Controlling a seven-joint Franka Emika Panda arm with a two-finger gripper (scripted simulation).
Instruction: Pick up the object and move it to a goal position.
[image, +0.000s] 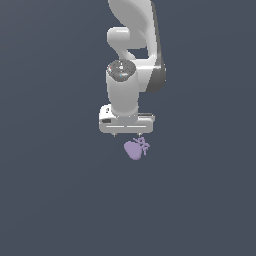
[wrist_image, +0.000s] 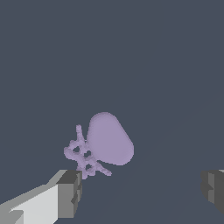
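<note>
Jaws (wrist_image: 140, 194) spread wide, empty; I hold them near the object (wrist_image: 108, 139) to straddle it.

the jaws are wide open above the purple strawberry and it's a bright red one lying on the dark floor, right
Not quite: the strawberry is pale purple, not bright red, as the wrist view shows. The rest holds: the gripper has its jaws wide open above it, and it lies on the dark floor.

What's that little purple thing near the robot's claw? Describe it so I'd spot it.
Find the white arm, then follow it down to its gripper. Just below lies the object, a small pale-purple blob with a spiky tuft, the only coloured thing on the dark grey floor.
</note>
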